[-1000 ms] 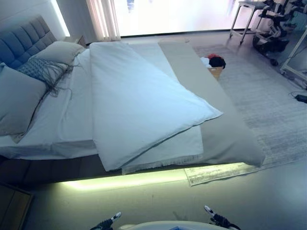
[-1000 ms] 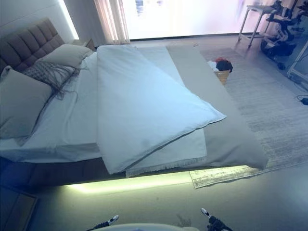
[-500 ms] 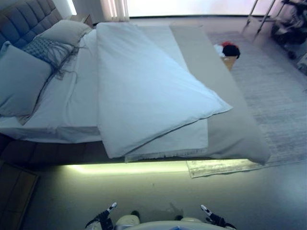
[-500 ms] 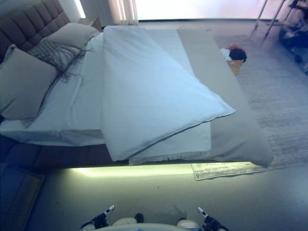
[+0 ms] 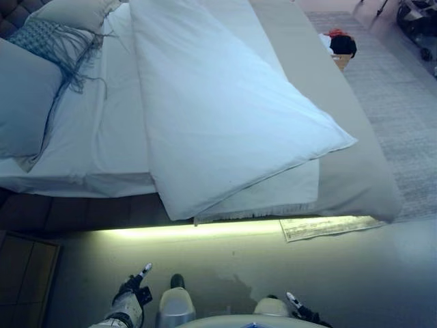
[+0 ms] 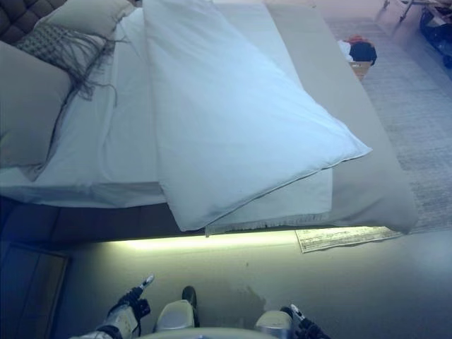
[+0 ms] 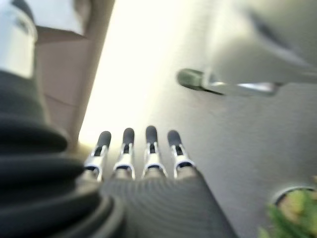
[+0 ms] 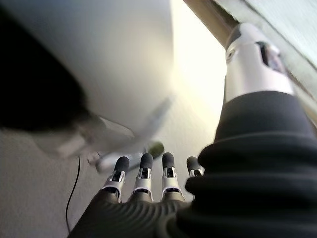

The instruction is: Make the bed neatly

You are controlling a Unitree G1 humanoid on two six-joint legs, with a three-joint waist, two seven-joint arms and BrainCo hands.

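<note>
Left eye view: your left hand (image 5: 131, 292) at 7 o'clock and right hand (image 5: 299, 309) at 5 o'clock hang straight-fingered and empty, while the duvet (image 5: 218, 109), likely soft, bulky and floppy, lies askew across the bed (image 5: 89, 137); grip its corner at 3 o'clock.

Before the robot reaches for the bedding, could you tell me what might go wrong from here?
1. The white duvet lies folded and askew, one corner overhanging the bed's near edge; a pull on that corner alone could drag it further off rather than spread it.
2. Both hands, left hand and right hand, hang low and open, well short of the bed, so the robot probably must step closer first.
3. The rug edge pokes out near the bed's foot and might catch a step.
</note>
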